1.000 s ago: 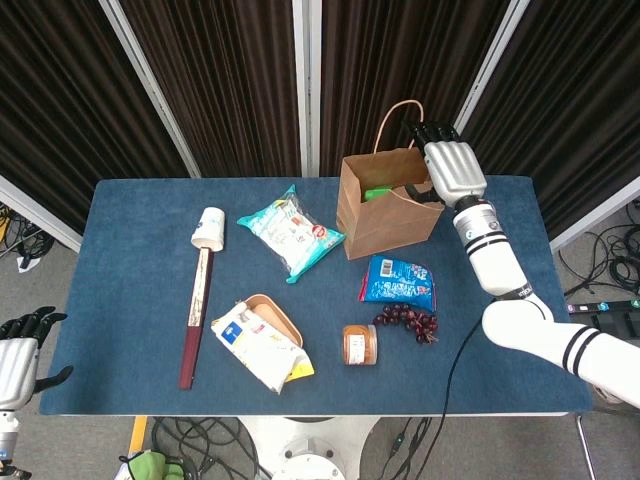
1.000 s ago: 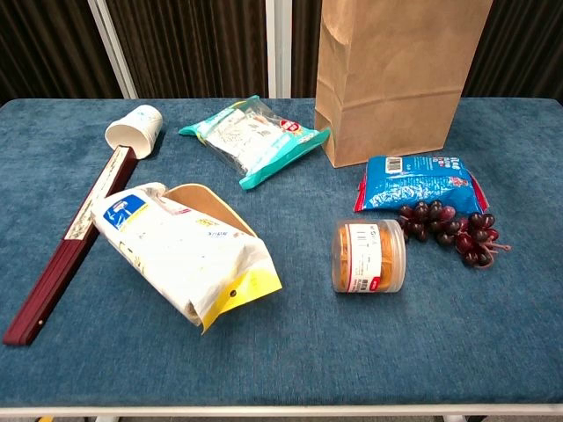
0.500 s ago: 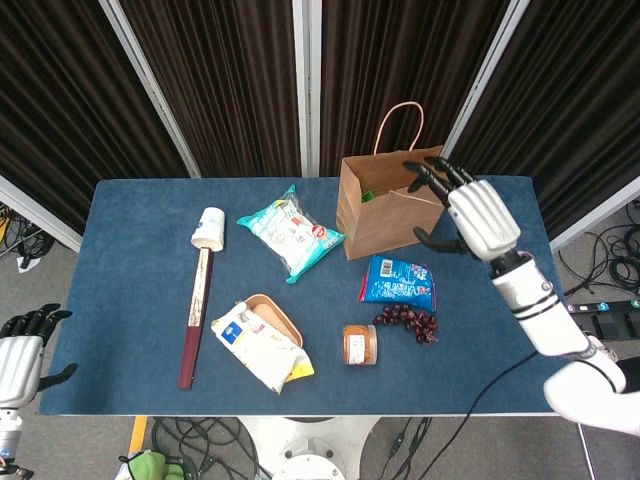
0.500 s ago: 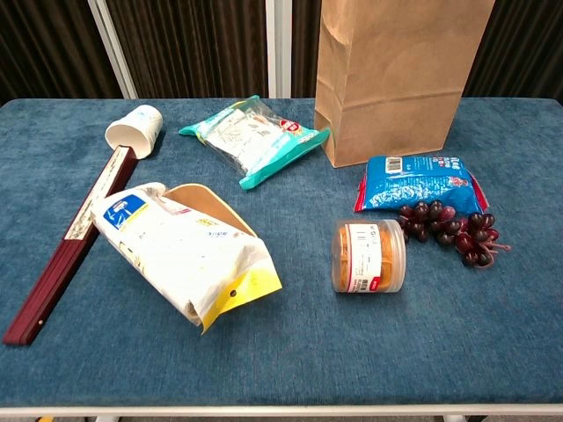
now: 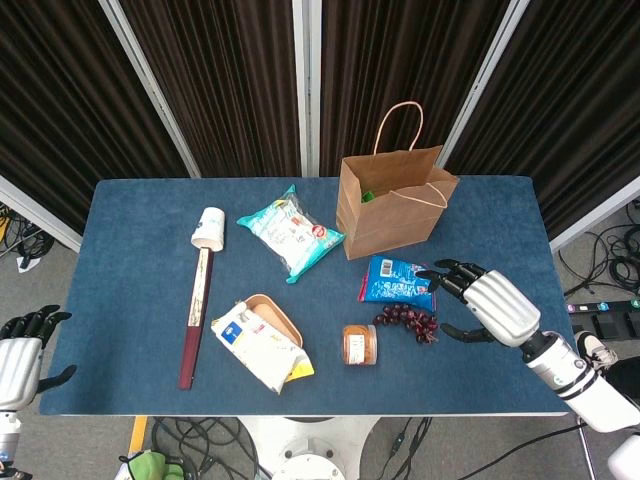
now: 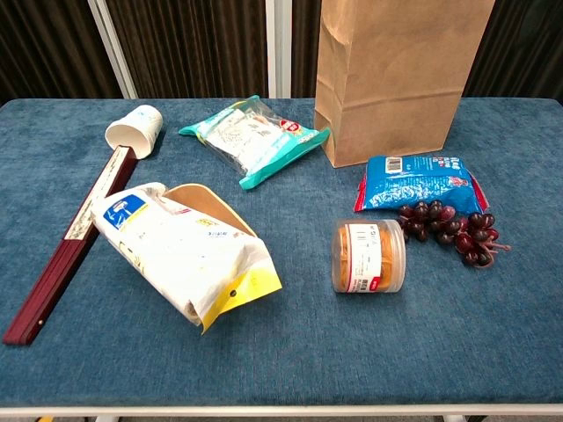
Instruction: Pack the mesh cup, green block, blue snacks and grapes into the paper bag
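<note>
Leftmost, off the table's near-left corner: left hand (image 5: 18,355), empty with fingers apart, well away from everything that matters. Further right, toward the far edge: paper bag (image 5: 393,203), upright with its mouth open, something green just visible inside — probably the green block (image 5: 375,195), though too little shows to be sure. No mesh cup to be made out on the table; perhaps already in the bag. In front of the bag: blue snacks (image 5: 398,279), lying flat, long axis running roughly left to right across the table. Just beside their near edge: grapes (image 5: 407,321), bunch stretched the same way, stem end pointing right. Then, immediately right of both: right hand (image 5: 487,303), holding nothing, fingers spread wide and aimed leftward at the gap between packet and bunch. Clearly the nearer hand for either item. Likely next: a short reach to the left, closing across the packet's short side or down over the bunch, then a lift toward the bag.
</note>
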Controlling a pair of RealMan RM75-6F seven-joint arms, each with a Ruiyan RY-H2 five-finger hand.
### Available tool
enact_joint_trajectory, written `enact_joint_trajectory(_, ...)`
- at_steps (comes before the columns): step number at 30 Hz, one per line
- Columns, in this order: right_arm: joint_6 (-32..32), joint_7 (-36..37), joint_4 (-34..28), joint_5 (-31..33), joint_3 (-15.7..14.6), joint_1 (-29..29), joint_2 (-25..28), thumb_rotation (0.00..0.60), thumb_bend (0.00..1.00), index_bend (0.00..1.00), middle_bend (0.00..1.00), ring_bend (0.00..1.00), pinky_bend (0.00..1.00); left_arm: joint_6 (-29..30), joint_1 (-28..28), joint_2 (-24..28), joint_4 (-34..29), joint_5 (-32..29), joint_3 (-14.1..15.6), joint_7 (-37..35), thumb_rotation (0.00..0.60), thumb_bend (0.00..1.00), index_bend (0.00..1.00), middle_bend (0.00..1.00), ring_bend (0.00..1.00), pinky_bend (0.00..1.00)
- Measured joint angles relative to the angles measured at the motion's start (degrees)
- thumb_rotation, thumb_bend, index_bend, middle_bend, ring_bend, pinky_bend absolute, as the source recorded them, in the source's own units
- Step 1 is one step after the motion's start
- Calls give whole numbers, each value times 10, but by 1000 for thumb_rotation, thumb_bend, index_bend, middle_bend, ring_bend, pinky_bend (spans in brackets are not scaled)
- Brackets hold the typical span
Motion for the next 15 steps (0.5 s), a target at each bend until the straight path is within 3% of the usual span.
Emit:
enact_joint_trajectory(8, -95, -149, 58, 99, -4, 7, -98, 600, 120, 83, 215, 67, 256, 2, 3, 0, 1, 2, 3, -2, 600, 50, 311, 298, 258, 238)
enact_joint_trajectory(15, -147, -214, 146, 207, 22, 27, -189, 600, 119, 55, 178, 44, 236, 1, 3, -2, 3, 2, 4, -5, 600, 51, 311, 298, 258, 239)
